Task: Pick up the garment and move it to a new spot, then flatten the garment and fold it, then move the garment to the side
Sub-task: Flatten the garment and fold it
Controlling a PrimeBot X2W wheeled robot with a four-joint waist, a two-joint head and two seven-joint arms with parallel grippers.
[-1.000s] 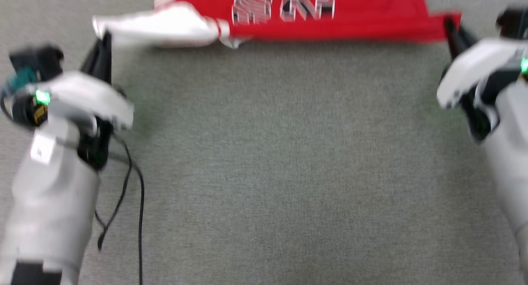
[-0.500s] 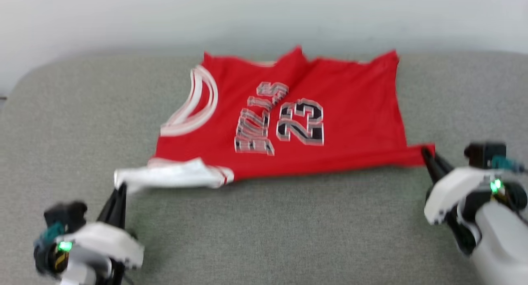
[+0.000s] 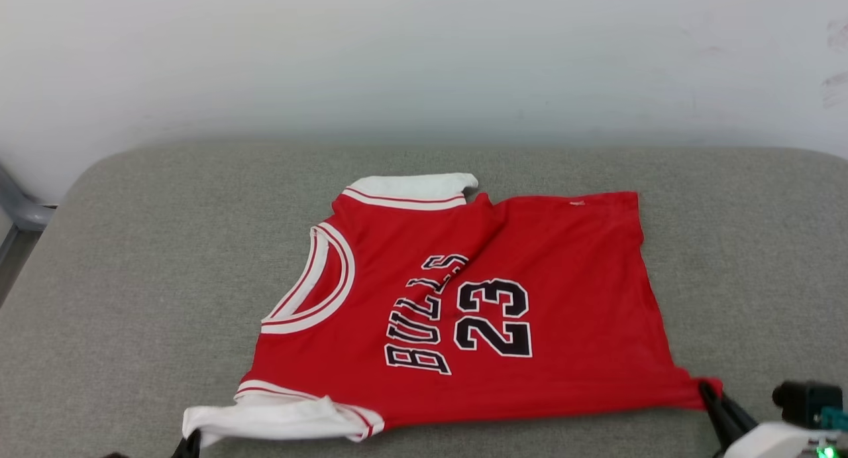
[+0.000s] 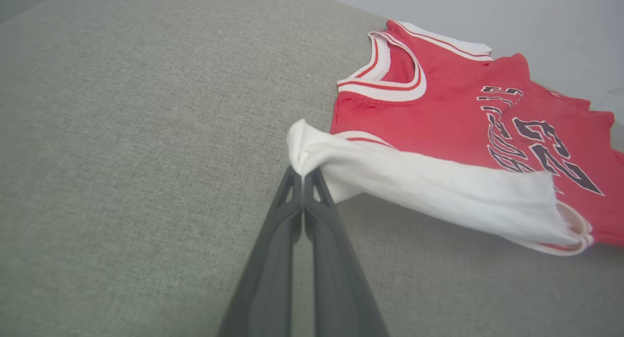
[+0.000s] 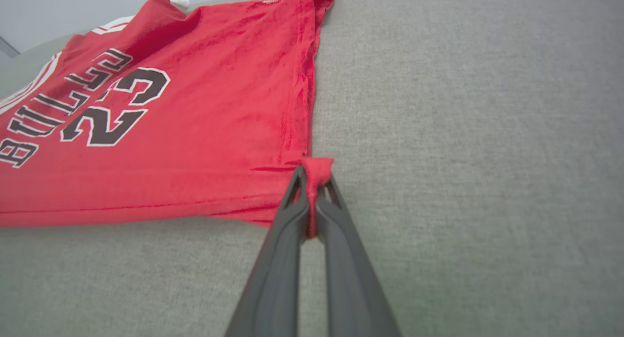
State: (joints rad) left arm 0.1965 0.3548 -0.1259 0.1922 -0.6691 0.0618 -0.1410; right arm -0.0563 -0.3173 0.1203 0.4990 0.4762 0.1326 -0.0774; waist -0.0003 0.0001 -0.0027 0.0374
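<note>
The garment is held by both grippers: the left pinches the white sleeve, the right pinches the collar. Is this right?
Not quite. The right gripper pinches a red hem corner of the garment, not the collar; the right wrist view shows it. The left gripper does pinch the white sleeve.

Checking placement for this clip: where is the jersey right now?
The jersey lies spread on the grey surface, centre of the head view, with the left claw pinching its white sleeve and the right claw its red hem corner.
</note>
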